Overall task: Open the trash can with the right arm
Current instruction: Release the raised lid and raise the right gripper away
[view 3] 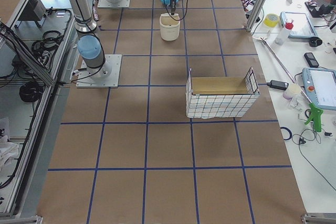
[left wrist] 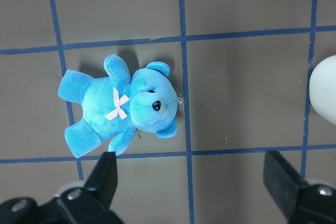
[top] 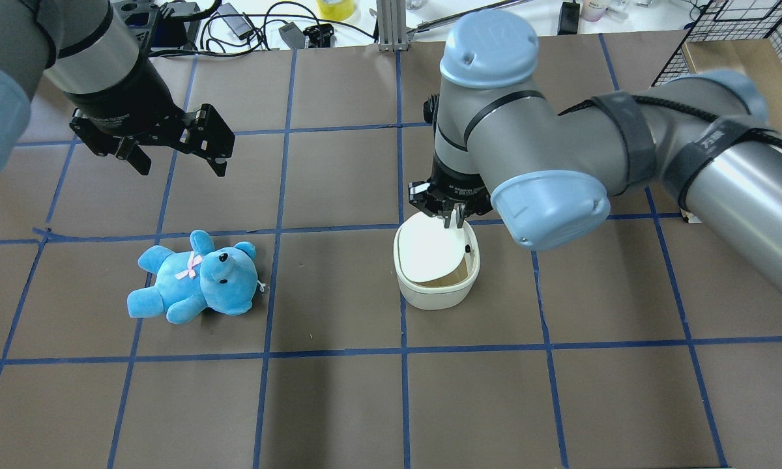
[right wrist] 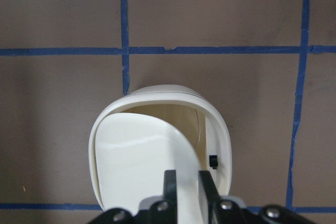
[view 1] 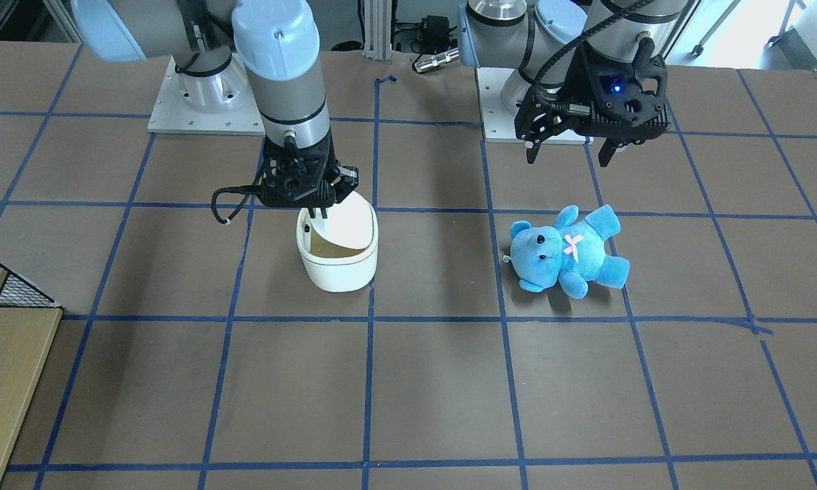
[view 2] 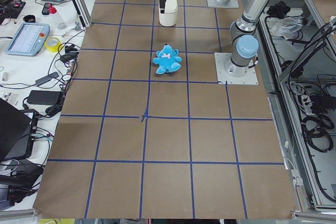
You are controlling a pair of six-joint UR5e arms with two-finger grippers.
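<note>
Above trash can (top: 436, 294), right tool (top: 452, 223) narrow, seemingly pinching lid (top: 429, 251); left tool (top: 181, 169) wide.

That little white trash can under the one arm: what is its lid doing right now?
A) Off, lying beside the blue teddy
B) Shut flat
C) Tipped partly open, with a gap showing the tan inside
C: the lid of the trash can sits tilted, with a tan gap open along one edge, and the right hand is down at the lid.
</note>
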